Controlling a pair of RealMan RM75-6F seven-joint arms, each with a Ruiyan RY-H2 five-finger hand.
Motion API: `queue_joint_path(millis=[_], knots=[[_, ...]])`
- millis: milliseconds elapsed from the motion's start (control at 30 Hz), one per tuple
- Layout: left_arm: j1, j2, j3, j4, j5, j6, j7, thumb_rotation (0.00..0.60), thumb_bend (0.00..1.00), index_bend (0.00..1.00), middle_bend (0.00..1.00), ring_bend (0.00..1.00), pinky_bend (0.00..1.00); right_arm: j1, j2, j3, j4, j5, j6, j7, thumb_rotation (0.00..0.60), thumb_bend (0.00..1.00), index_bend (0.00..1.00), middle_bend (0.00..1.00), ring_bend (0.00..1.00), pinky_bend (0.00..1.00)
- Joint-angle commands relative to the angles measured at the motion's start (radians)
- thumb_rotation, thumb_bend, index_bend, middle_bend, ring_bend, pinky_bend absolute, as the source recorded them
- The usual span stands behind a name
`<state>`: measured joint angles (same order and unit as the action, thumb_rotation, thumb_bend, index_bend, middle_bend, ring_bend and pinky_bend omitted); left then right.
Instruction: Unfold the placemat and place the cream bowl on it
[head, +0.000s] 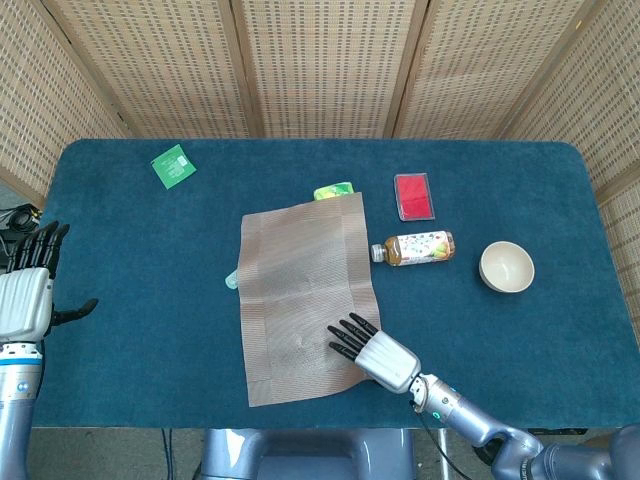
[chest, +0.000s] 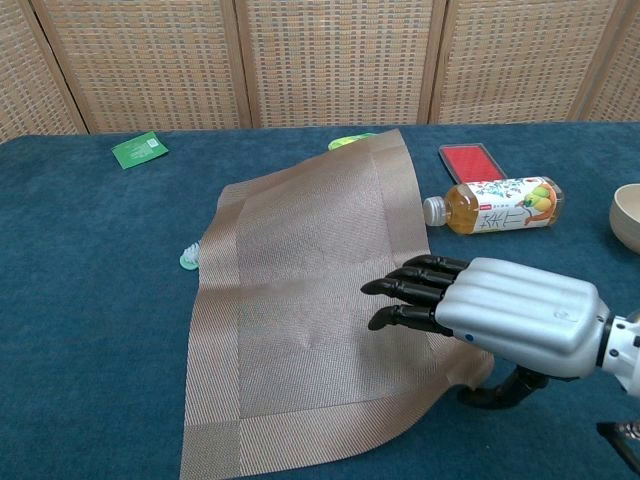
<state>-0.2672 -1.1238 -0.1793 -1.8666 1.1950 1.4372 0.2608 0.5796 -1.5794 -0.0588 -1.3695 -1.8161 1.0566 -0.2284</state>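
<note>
The woven placemat (head: 302, 293) lies opened out in the middle of the blue table (head: 130, 250), but it is not yet fully flat: in the chest view its near right corner is lifted and curled. The right hand (chest: 500, 312) is over this near right part, with fingers (chest: 405, 292) stretched forward and a little apart. It is closing on the mat's edge, thumb below and fingers above; I cannot tell if the palm touches the mat. The left hand (head: 28, 290) is raised at the left edge of the table, well apart from everything, fingers spread and empty.

I judge that the step in hand is the unfolding, near its end. The next move calls for gripping the curled corner and laying it flat. Then the right hand must go to the cream bowl (head: 506, 266), which stands well apart on the right, beyond the lying tea bottle (head: 414, 248), and bring it onto the mat.
</note>
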Motion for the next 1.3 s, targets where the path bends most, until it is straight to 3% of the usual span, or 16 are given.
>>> queue_joint_path(millis=[33,233,433,633,733,933,1300], knots=[[-0.001,0.000,0.000,0.001,-0.001,-0.004,0.001,0.600,0.00,0.00,0.00,0.00,0.00,0.003,-0.001,-0.002,0.004,-0.007,0.017,0.011,0.600,0.57,0.32,0.00,0.00,0.00],[-0.001,-0.002,0.000,0.001,0.002,-0.004,0.005,0.600,0.00,0.00,0.00,0.00,0.00,0.007,-0.007,-0.011,0.024,-0.007,0.030,0.021,0.600,0.72,0.54,0.00,0.00,0.00],[0.000,0.002,0.005,0.003,0.010,-0.011,0.006,0.600,0.00,0.00,0.00,0.00,0.00,0.018,-0.005,-0.039,0.034,-0.053,0.063,0.047,0.600,0.78,0.74,0.00,0.00,0.00],[0.002,0.004,0.006,0.003,0.017,-0.012,0.006,0.600,0.00,0.00,0.00,0.00,0.00,0.035,0.004,-0.089,0.079,-0.158,0.143,0.095,0.600,0.78,0.75,0.00,0.00,0.00],[0.007,0.004,0.012,-0.002,0.028,-0.005,0.005,0.600,0.00,0.00,0.00,0.00,0.00,0.049,0.049,-0.152,0.119,-0.276,0.225,0.101,0.600,0.78,0.75,0.00,0.00,0.00],[0.015,0.000,0.024,-0.015,0.052,0.004,0.010,0.600,0.00,0.00,0.00,0.00,0.00,0.075,0.163,-0.213,0.173,-0.419,0.313,0.020,0.600,0.77,0.75,0.00,0.00,0.00],[0.018,-0.006,0.029,-0.021,0.065,0.005,0.021,0.600,0.00,0.00,0.00,0.00,0.00,0.184,0.374,-0.161,0.232,-0.493,0.270,-0.188,0.600,0.69,0.75,0.00,0.00,0.00]])
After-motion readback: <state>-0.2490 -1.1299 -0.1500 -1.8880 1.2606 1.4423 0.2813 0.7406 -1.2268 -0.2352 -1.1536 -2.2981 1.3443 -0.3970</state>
